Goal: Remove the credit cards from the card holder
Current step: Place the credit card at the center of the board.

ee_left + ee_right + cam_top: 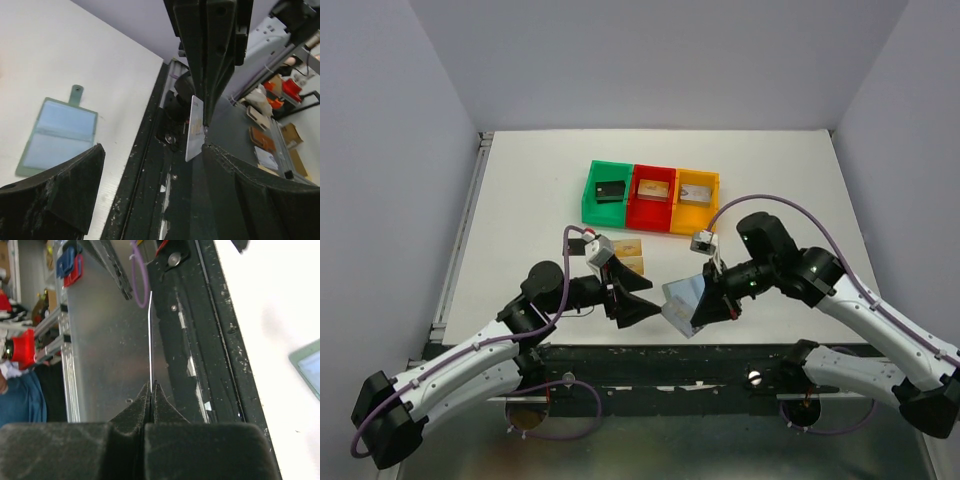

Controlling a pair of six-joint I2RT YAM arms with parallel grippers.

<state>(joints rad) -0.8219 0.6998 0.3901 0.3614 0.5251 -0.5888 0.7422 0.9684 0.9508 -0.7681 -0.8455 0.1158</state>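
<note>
1. the right gripper (pixel 151 386) is pinching a thin silvery-grey printed credit card (pixel 195 127) by one short end, jaws pressed tight together. the card's long axis is running straight out from the fingertips.
2. the left gripper (pixel 152 150) is standing with jaws spread wide and gripping nothing. its two fingers are flanking the card's free end, which is lying close against one of them; whether they are touching cannot be told.
3. the flat, pale grey-green card holder (pixel 55 135) is lying open, light blue inside up, on the white table (pixel 520 220) near the black front rail (pixel 145 165). it is sitting to one side of both grippers and apart from them. whether more cards are sitting inside cannot be told.
4. the row of green, red and yellow plastic bins (pixel 652 218) is standing well beyond, each showing a card inside. by the look of it, the right gripper is handing this card over to the left one, with the left fingers standing ready to close on it.
</note>
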